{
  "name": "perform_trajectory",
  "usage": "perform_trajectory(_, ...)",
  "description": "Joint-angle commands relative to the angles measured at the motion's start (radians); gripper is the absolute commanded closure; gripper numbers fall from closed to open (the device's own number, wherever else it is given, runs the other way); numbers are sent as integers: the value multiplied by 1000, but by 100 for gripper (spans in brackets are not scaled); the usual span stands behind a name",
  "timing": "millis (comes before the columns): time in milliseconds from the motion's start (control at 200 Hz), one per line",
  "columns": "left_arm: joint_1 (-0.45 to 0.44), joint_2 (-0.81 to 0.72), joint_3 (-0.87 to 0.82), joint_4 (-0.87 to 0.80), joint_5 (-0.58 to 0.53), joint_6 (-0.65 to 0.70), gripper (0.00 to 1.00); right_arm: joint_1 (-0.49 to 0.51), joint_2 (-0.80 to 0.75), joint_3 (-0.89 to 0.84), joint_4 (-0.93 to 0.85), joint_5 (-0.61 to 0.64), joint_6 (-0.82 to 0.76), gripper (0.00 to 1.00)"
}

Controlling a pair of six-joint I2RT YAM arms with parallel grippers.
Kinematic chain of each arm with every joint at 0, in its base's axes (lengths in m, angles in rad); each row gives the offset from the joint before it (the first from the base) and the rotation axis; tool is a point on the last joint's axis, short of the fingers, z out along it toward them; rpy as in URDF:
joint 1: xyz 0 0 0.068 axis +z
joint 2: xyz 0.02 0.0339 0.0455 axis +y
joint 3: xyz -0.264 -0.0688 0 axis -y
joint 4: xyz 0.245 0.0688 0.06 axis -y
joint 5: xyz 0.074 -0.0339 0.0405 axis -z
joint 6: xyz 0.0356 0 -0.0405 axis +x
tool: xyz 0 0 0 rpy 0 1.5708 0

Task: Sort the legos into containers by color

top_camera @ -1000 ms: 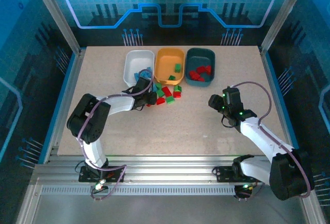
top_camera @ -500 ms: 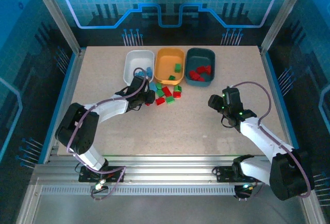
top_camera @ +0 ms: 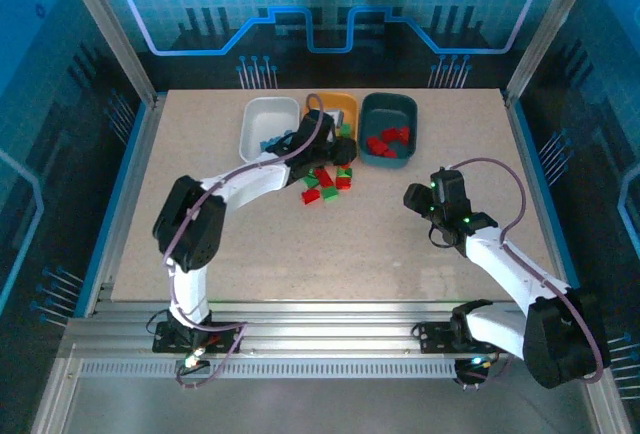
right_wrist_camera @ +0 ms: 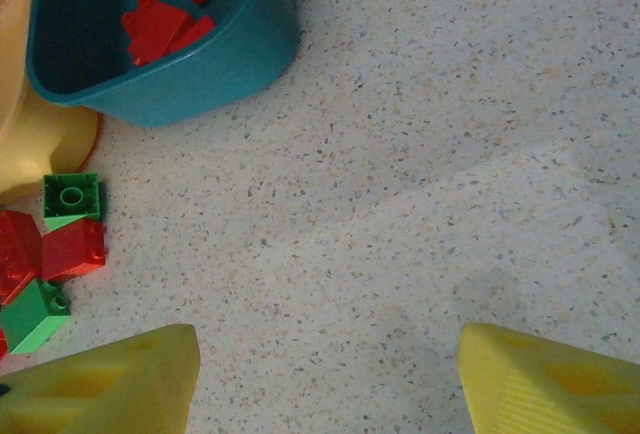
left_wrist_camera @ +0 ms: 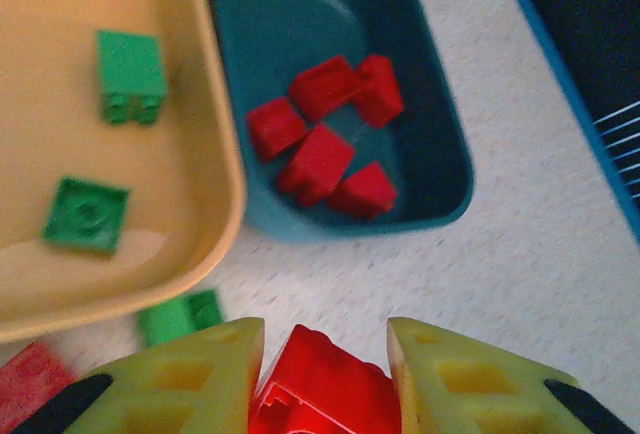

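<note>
Now left gripper (left_wrist_camera: 322,342) holds a small red plastic brick (left_wrist_camera: 325,394) by worktop's far edge, near dark teal plastic tray (left_wrist_camera: 290,24) w/ five red bricks (left_wrist_camera: 318,162). Right gripper (right_wrist_camera: 325,349) wide, empty.

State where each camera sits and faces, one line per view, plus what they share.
Top external: above and behind the arms, looking down on the table; left hand and right hand show.
Left wrist: looks down at orange-yellow tray and teal tray; its fingers grip a red brick.
Right wrist: looks down at bare table; its fingers stand apart.
Shared: the teal tray holding red bricks, in all three.
</note>
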Motion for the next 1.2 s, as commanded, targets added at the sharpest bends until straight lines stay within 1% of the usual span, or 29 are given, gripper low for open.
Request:
perform_trajectory(0, 6, 108, 96, 102, 92, -89, 65, 5, -24, 13, 8, 27, -16, 30)
perform_trajectory(155, -2, 235, 244, 180, 108, -130, 65, 2, -33, 6, 15, 15, -11, 29)
perform_trajectory(215, -12, 276, 300, 188, 93, -131, 65, 0, -32, 7, 15, 10, -9, 29)
perform_trajectory(285, -22, 316, 362, 184, 69, -117, 65, -3, -29, 5, 18, 4, -8, 29)
perform_trajectory(430, -26, 417, 514, 112, 42, -116, 64, -11, -21, 5, 22, -12, -4, 29)
perform_trajectory(460, -27, 441, 549, 91, 41, -116, 58, -14, -24, 6, 22, -14, -4, 29)
perform_trajectory(500, -26, 470, 595, 64, 38, -114, 38, -18, -27, 8, 16, -15, -7, 29)
perform_trajectory(545, -25, 502, 656, 27, 44, -100, 29, -22, -37, 11, 9, -13, -12, 29)
perform_trajectory(590, -26, 529, 723, -19, 49, -78, 10, -22, -48, 7, 9, -5, -14, 29)
perform_trajectory(620, -26, 535, 756, -43, 50, -66, 2, -24, -55, 4, 10, -2, -17, 28)
perform_trajectory(670, -25, 526, 772, -36, 67, -52, 1, -24, -62, 2, 11, -2, -19, 28)
perform_trajectory(785, -24, 435, 745, -1, 96, -43, 1, -22, -66, 2, 13, -1, -27, 28)
perform_trajectory(825, -22, 381, 705, 10, 102, -37, 1, -15, -67, 0, 18, 5, -35, 28)
perform_trajectory(885, -20, 268, 601, 37, 87, -29, 1, 10, -65, 2, 30, 25, -56, 28)
perform_trajectory(966, -2, 70, 354, 106, 40, -51, 1, 71, -44, 18, 55, 26, -102, 27)
perform_trajectory(1031, 31, -113, 93, 168, 1, -128, 1, 142, 2, 51, 70, 28, -152, 27)
perform_trajectory(1076, 74, -234, -82, 181, -19, -190, 1, 199, 53, 81, 77, 39, -185, 27)
perform_trajectory(1146, 135, -404, -321, 129, -38, -311, 1, 289, 137, 141, 77, 57, -220, 27)
perform_trajectory(1196, 193, -509, -473, 64, -32, -354, 1, 345, 207, 200, 67, 50, -236, 26)
